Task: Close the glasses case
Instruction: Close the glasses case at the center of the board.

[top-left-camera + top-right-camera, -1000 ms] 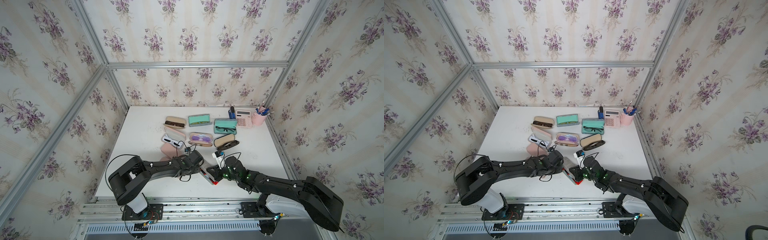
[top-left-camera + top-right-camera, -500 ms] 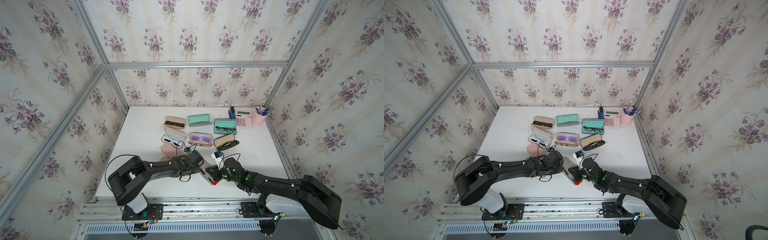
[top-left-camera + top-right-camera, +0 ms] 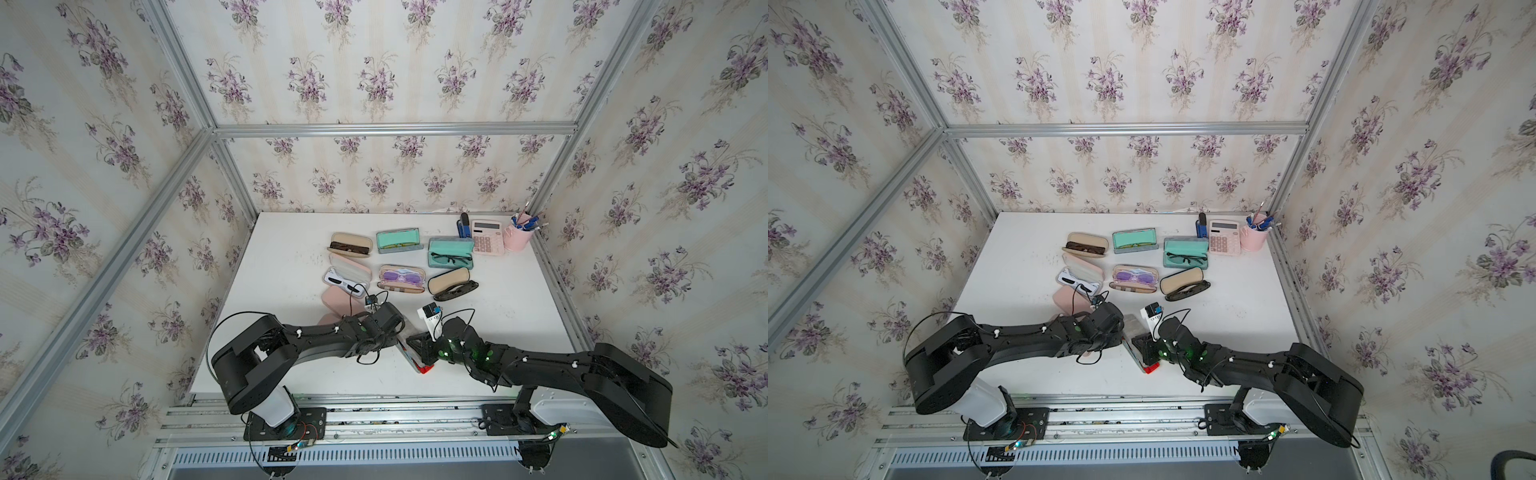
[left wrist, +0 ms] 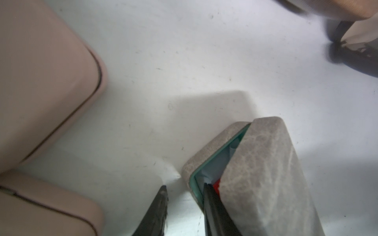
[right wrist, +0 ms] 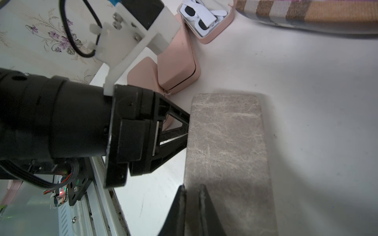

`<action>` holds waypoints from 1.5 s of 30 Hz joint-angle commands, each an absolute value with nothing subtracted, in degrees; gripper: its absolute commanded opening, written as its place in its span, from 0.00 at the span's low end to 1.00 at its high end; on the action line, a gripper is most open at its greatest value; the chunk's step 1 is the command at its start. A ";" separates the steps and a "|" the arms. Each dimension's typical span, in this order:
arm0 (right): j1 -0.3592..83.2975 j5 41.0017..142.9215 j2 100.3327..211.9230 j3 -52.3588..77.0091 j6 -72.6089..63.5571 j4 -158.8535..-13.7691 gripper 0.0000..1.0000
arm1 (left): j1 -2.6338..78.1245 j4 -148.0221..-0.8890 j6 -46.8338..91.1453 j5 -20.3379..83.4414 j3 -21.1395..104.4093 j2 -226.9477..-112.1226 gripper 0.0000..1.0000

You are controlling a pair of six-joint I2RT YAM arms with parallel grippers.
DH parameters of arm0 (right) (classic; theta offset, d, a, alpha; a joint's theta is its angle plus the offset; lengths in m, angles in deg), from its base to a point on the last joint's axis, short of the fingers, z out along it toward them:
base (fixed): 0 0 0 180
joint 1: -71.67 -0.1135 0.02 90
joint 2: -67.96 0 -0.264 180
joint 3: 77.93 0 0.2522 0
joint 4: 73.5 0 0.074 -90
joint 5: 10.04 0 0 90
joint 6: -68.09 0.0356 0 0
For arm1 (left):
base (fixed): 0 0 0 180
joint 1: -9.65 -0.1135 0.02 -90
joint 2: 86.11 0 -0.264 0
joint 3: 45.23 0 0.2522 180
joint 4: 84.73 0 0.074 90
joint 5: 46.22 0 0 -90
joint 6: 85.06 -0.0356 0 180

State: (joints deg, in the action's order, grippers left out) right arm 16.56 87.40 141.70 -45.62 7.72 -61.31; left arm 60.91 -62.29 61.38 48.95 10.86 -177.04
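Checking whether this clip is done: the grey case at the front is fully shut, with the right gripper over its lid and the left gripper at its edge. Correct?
Not shut: the left wrist view shows the grey case ajar, teal lining and something red visible in the gap. The rest holds: right gripper over its lid, left gripper at its edge.

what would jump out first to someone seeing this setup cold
At the front of the white table, a grey glasses case lies with its lid ajar on teal lining, one fingertip of the left gripper in the gap and the right gripper over the lid. Behind it lie open cases with glasses, among them white sunglasses.
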 commanded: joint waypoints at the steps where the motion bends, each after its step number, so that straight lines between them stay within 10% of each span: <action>1: 15.98 87.13 143.55 -45.78 7.80 -75.64 0.15 | 61.25 -60.89 60.84 44.22 9.87 -176.83 0.32; 45: 14.92 86.00 142.54 -44.04 8.17 -75.49 0.23 | 62.13 -55.87 59.46 46.33 12.65 -170.43 0.45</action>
State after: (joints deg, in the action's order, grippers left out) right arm 14.94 86.20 142.92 -43.67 7.72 -62.99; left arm 62.05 -53.48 60.24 46.57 12.17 -170.33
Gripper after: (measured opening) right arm 0.220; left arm 0.447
